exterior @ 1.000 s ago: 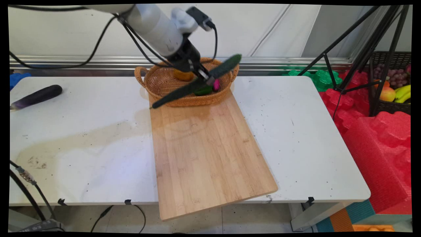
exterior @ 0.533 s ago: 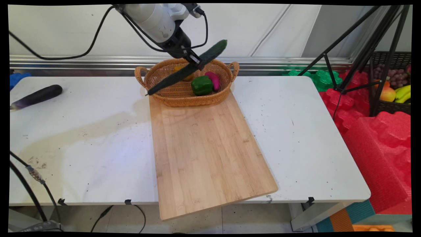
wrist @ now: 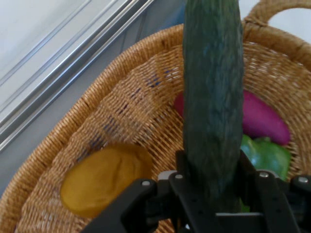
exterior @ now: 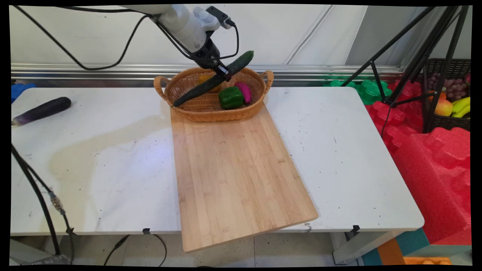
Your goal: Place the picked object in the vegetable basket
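My gripper is shut on a long dark green cucumber, held slanted above the wicker basket at the table's back. In the hand view the cucumber rises between the fingers over the basket. Inside the basket lie a green bell pepper, a magenta vegetable and a yellow-orange fruit. The hand view shows the same fruit, the magenta vegetable and the pepper below the cucumber.
A wooden cutting board runs from the basket to the table's near edge. A dark eggplant lies at the far left of the table. Tripod legs, red foam and a fruit crate stand to the right.
The gripper, still holding the cucumber, came down over the basket's contents and drew back toward the wall, uncovering the pepper and magenta vegetable. The cucumber's lower tip now hangs over the basket's left part.
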